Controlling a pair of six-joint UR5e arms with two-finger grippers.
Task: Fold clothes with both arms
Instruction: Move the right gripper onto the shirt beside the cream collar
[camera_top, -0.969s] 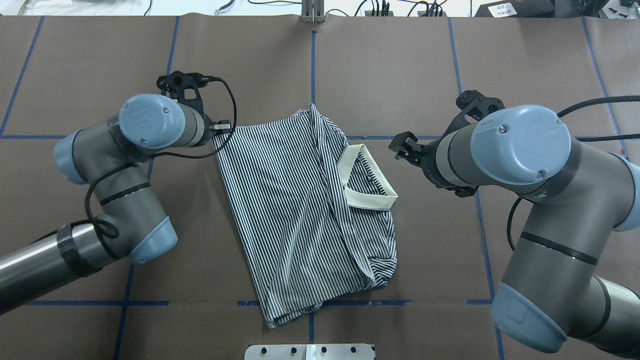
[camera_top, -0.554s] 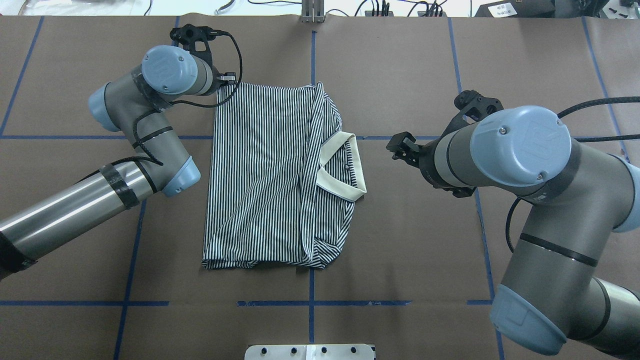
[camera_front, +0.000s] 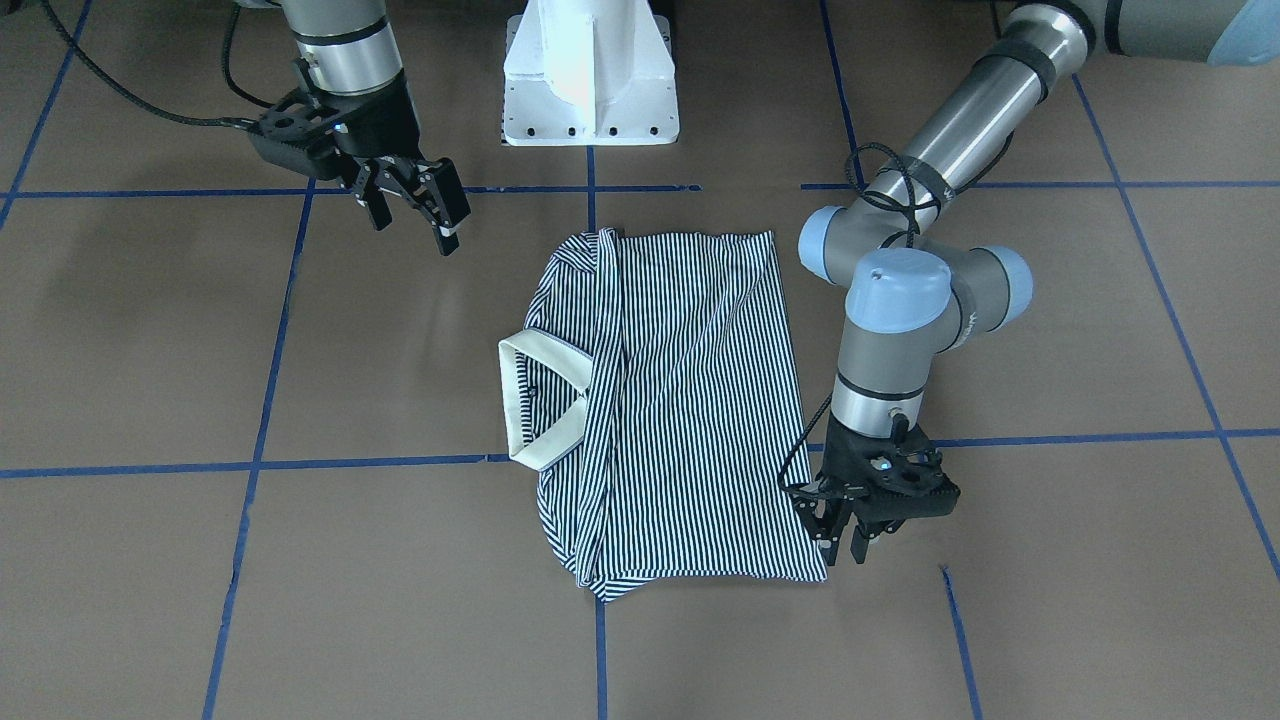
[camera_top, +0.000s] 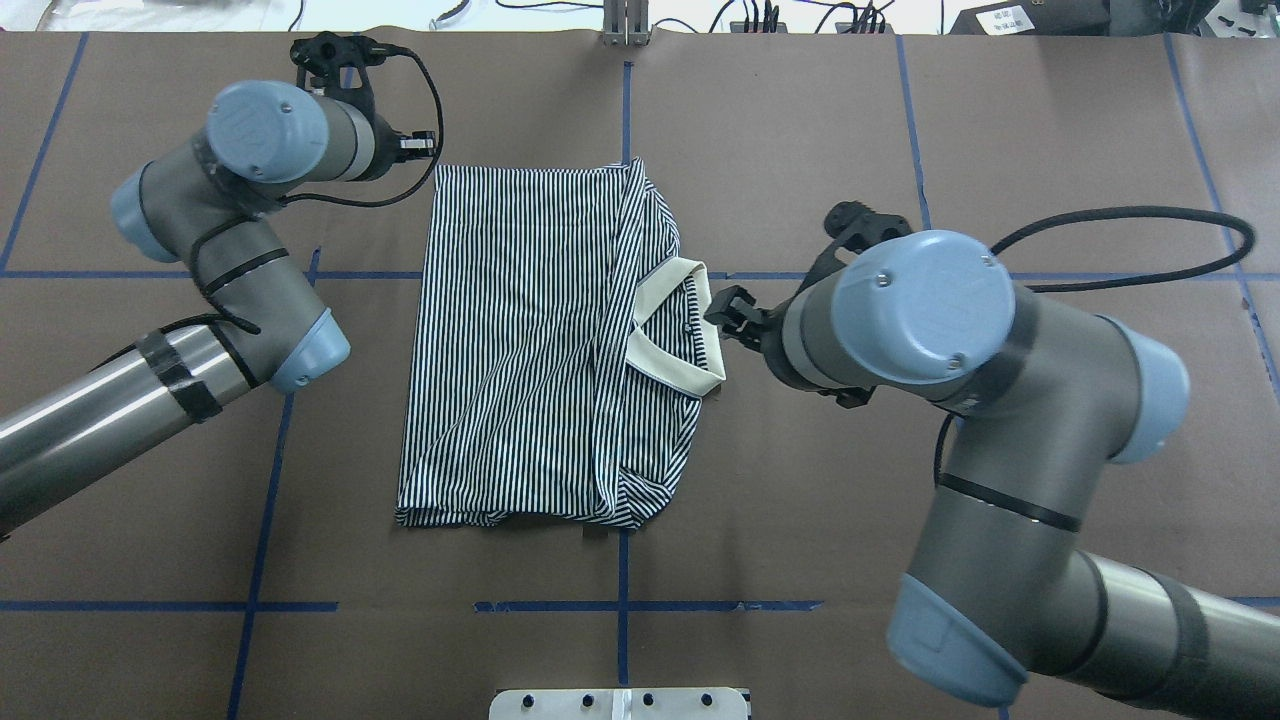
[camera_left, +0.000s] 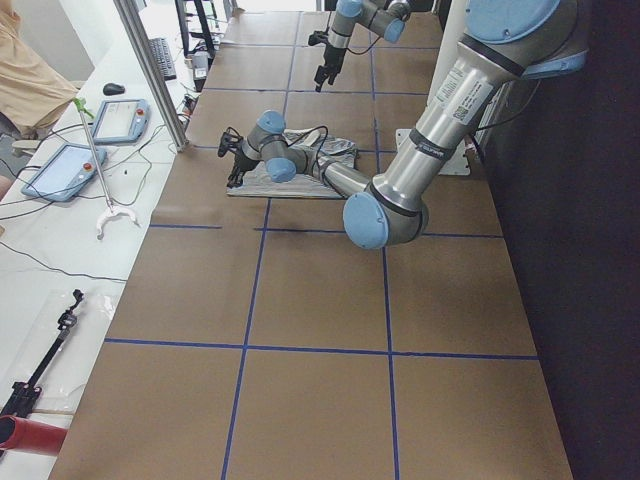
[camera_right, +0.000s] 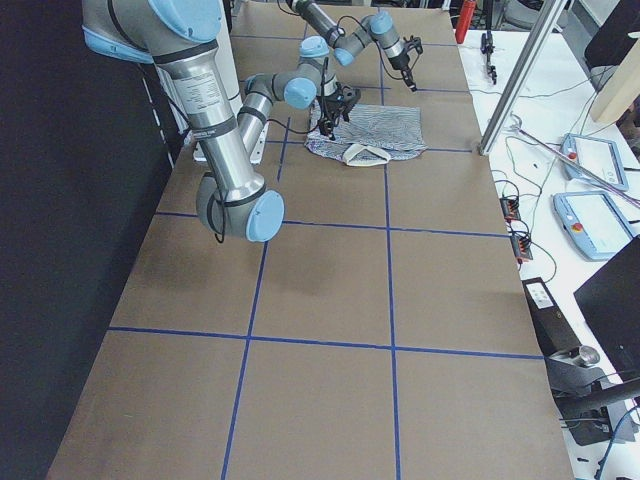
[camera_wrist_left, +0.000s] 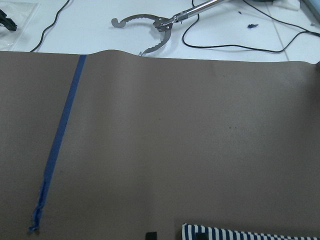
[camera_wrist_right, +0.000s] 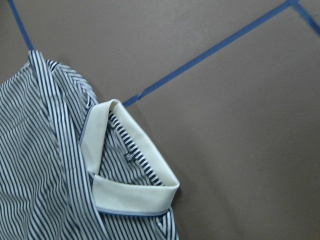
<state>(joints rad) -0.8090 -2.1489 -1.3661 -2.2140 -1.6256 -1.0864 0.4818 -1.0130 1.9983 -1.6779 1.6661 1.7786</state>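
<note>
One striped polo shirt (camera_top: 520, 340) lies flat on the brown worktop (camera_top: 830, 520), near its middle and just forward of the white pedestal (camera_front: 590, 80). It crosses one of the blue tape lines (camera_top: 370, 274). The shirt is folded lengthwise into a rough rectangle. Its cream collar (camera_top: 672, 372) juts out from the long edge on the robot's right, and a rumpled ridge of cloth runs along the body beside it. The left end effector (camera_front: 843, 545) points down at the shirt's corner farthest from the robot, on the edge away from the collar. Its jaws stand a little apart and hold nothing. In the front-facing view the fingertips are just beside that corner; whether they touch the cloth cannot be told. The left wrist view shows only a strip of the striped edge at the bottom of the frame, with bare worktop beyond it. The right end effector (camera_top: 728, 314) is on the collar side, with its jaws wide apart and empty. The overhead view places it just beside the collar, while the front-facing view shows it well clear of the shirt, near a tape line. Taken together, the two views put it above the worktop and out of contact with the cloth. The right wrist view looks down on the collar, which stands open with a neck label visible inside it.
</note>
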